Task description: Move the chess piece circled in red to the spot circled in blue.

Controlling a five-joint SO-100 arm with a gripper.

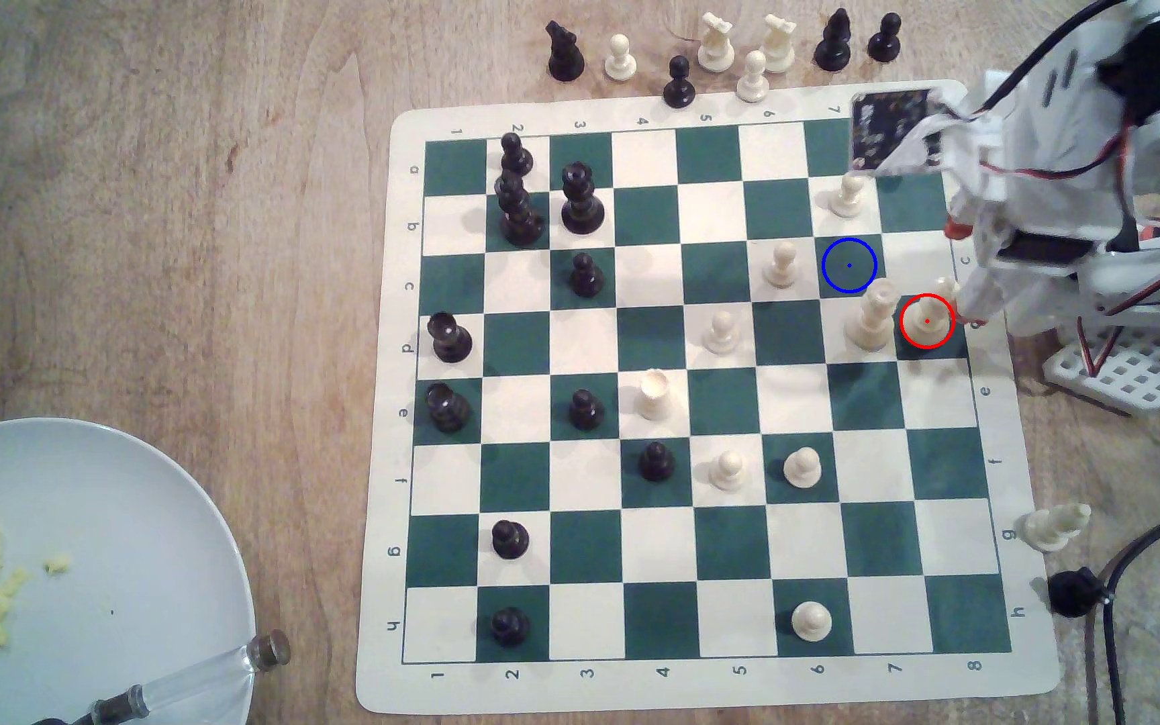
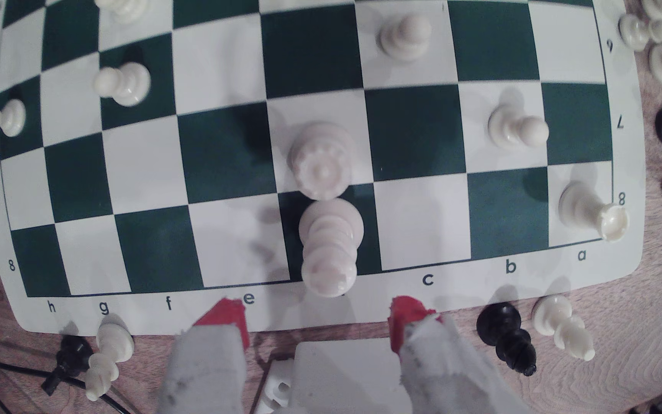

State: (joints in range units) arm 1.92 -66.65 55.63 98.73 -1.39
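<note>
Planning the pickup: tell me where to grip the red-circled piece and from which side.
Grip the red-circled piece on its slim body above the wide base, coming from the board edge where the open gripper already faces it. The crowned piece stands close behind, so the jaws should close across, not push forward.

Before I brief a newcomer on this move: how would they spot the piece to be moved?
Find the green-and-white board and go to its edge nearest the arm, row d. On the last green square there stands a tall cream piece inside a red ring. Its slim body ends in a small knobbly top, unlike the crowned cream piece beside it.
</note>
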